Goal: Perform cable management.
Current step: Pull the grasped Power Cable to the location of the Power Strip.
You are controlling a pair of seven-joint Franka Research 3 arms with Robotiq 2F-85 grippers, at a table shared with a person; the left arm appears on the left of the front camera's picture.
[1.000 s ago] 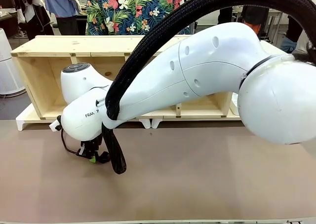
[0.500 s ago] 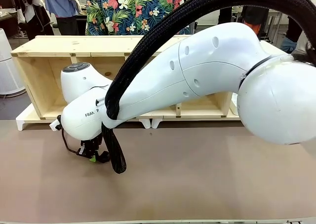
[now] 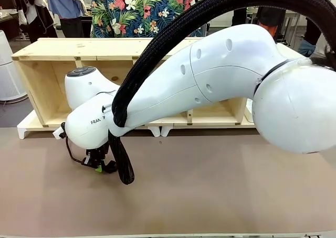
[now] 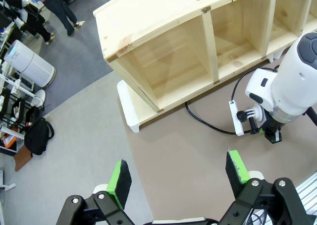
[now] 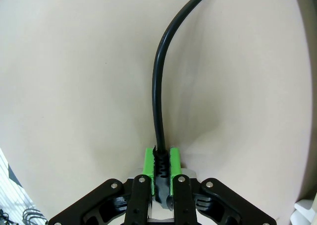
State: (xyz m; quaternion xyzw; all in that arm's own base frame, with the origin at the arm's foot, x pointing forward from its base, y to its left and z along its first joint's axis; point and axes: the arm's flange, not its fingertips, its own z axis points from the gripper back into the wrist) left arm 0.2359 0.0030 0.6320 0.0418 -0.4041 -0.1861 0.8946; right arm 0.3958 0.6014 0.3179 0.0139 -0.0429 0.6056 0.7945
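From the front, my right claw point(image 3: 97, 163) sits far over on the left, low on the brown table point(image 3: 220, 196), just in front of the wooden shelf point(image 3: 52, 49). My big white arm point(image 3: 210, 75) hides most of the claw there, and a thin loop of the cable point(image 3: 68, 150) pokes out beside it. My right wrist camera sees it up close. The green pads point(image 5: 147, 160) are pinched tight on the cable's bumpy black end. From there the cable point(image 5: 157, 86) runs up and bends away across the table. My left wrist camera looks down from high up. My left claw point(image 4: 177, 175) is spread wide with nothing in it. Far below, the cable point(image 4: 208, 125) curls out from the foot of the shelf point(image 4: 163, 17) toward my right claw point(image 4: 271, 133).
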